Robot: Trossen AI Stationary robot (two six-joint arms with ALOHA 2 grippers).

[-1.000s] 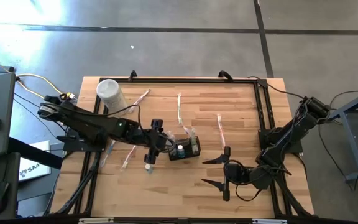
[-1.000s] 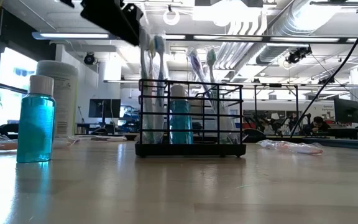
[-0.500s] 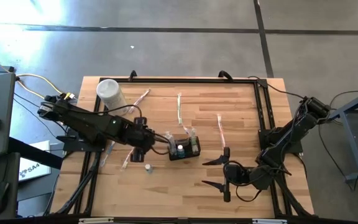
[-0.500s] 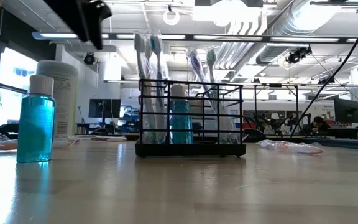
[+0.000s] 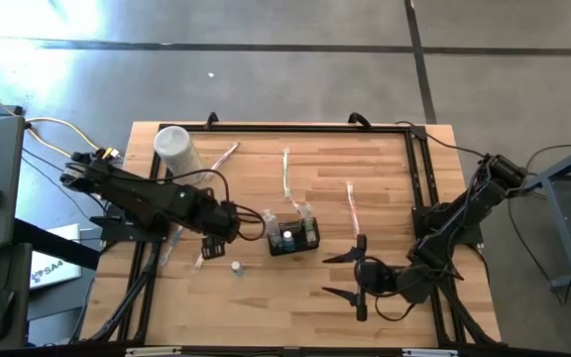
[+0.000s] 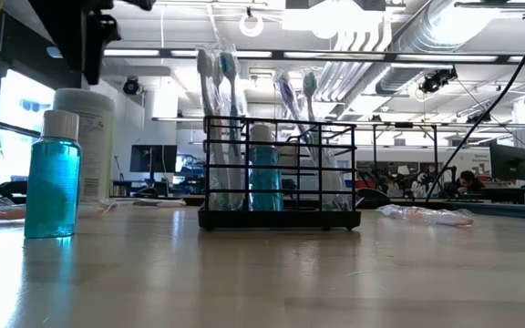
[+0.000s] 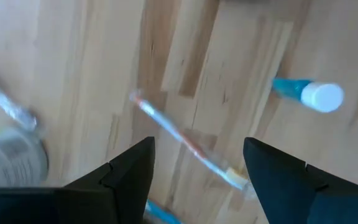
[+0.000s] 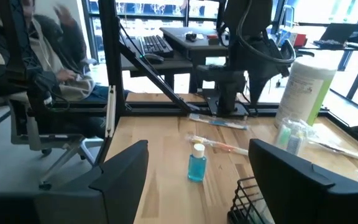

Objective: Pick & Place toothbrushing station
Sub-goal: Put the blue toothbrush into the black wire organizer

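While the left gripper (image 5: 213, 247) hovers with jaws spread wide and empty over a wrapped toothbrush (image 7: 188, 144), one white canister (image 5: 174, 148) stands at the tabletop's (image 5: 266, 307) far left corner. One blue bottle (image 6: 52, 175) stands just left of the toothbrushing station (image 5: 294, 237), mid-tabletop, holding four toothbrushes (image 6: 215, 75) and a second bottle. Well apart, the right gripper (image 5: 356, 276) rests with jaws wide.

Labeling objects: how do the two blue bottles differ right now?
The loose blue bottle stands on bare table wood, left of the toothbrushing station; the other blue bottle stands inside that holder, behind its wires. The loose one looks larger in the low view. Both are upright, white-capped, blue.
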